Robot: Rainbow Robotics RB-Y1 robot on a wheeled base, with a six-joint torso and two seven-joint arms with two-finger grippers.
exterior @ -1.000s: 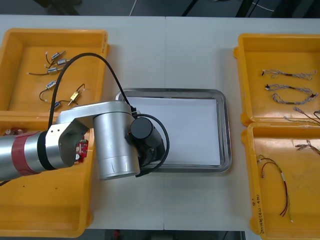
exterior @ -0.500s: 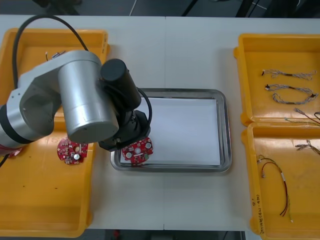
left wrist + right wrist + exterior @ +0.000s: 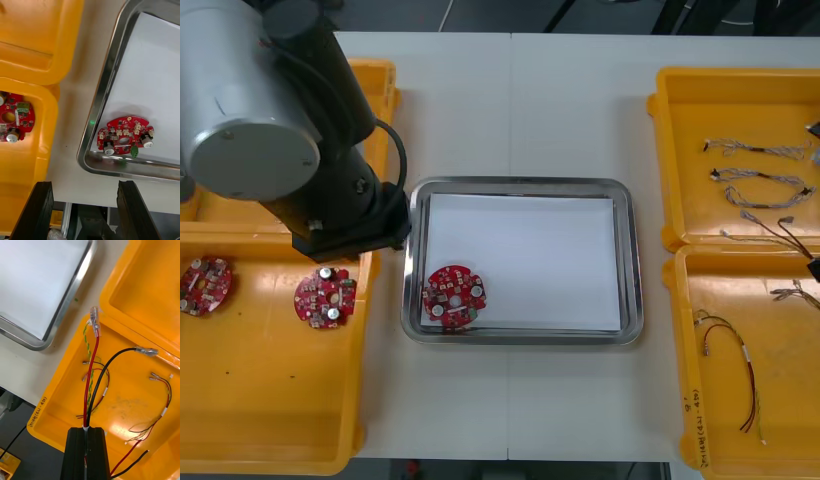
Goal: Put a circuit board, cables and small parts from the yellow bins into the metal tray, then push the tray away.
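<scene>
**A:** What is changing here?

**B:** The left end effector [image 3: 84, 183] is letting go. Half a second back it was sitting over the near left corner of the metal tray [image 3: 520, 183] with the circuit board [image 3: 455, 295] under it. Now its fingers are standing apart and the arm is pulling back over the far left yellow bin [image 3: 375, 72].

**A:** So where is the board lying?

**B:** It is resting flat inside the tray, in that near left corner, just beside the rim and clear of the fingers. I am judging the board step as done.

**A:** How is it looking?

**B:** Round and red, components facing up, with small white connectors, two silver-topped cans and a green block at its edge. Two spare boards [image 3: 325, 298] are lying in the near left bin [image 3: 270, 400].

**A:** And the other side?

**B:** The right end effector [image 3: 87, 429] is clamping a red and yellow cable [image 3: 92, 371] and a black cable [image 3: 125, 351] above the near right bin [image 3: 127, 390]. Cables are probably coming next.
</scene>
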